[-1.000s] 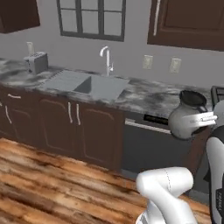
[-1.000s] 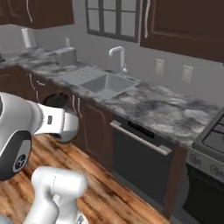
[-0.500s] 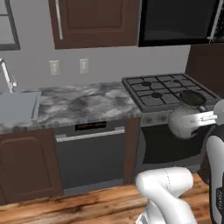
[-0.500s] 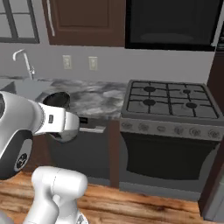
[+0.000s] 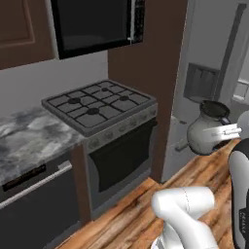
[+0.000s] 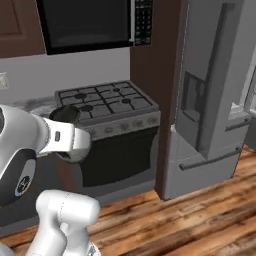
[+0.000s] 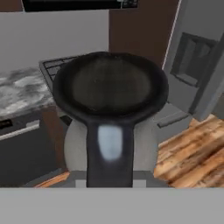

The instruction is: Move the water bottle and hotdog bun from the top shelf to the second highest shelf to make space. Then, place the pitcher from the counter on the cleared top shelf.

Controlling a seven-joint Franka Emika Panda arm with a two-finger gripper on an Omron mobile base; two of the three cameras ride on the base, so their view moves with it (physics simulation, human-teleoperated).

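Left base view: the pitcher (image 5: 206, 132), a bulbous silver-grey vessel with a black rim, hangs upright in the air at the right side, carried in front of the grey fridge (image 5: 214, 63). The end effector (image 5: 228, 131) is closed on the pitcher's side, its light fingers reaching in from the right. Left of the fridge stands a dark brown panel, then the black gas stove (image 5: 97, 104) with its oven door below and a microwave (image 5: 95, 22) above. The grey marbled desk (image 5: 29, 138) runs off to the left, above a dishwasher front. The floor is wooden planks.

Right base view: the white arm crosses the left side and hides most of the pitcher (image 6: 66, 114); its black rim peeks out above the wrist, in front of the stove (image 6: 107, 102). The fridge (image 6: 215, 90) with its dispenser panel stands at the right.

Hand view: the pitcher (image 7: 109, 87) sits right before the camera, its dark open mouth facing up and its black handle running down toward the lens. The stove and desk (image 7: 22, 92) lie behind at left, the fridge at right.
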